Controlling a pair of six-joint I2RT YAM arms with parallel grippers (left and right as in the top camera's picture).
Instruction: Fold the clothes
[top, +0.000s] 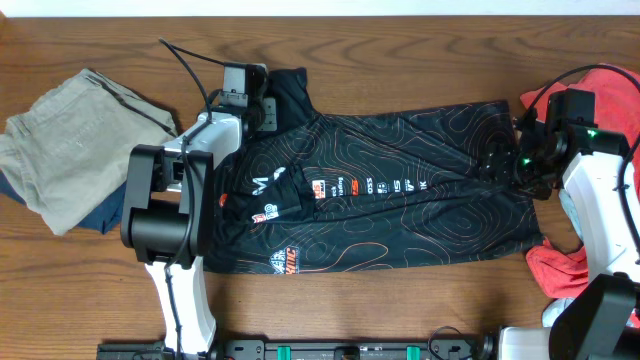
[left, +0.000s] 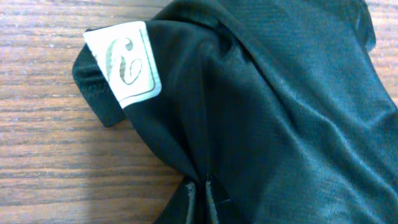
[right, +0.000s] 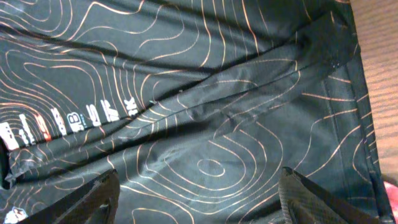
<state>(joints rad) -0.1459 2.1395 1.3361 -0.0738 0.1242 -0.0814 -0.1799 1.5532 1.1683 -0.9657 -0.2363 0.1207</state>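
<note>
The black jersey (top: 400, 200) with orange contour lines lies spread across the table, partly folded at its left. My left gripper (top: 262, 105) is shut on a bunch of the jersey's plain black fabric (left: 261, 106) near the collar; a white size label (left: 124, 62) shows beside it. My right gripper (top: 512, 165) is open just over the jersey's right end, its fingers (right: 199, 193) spread above the contour-lined cloth (right: 211, 124). A red shirt (top: 605, 85) lies under my right arm, with a light-blue one (top: 570, 210) showing by it.
A beige garment (top: 70, 140) lies folded on a dark blue one (top: 100, 215) at the table's left. More red cloth (top: 555, 265) lies at the right front. Bare wood shows beside the label (left: 43, 124).
</note>
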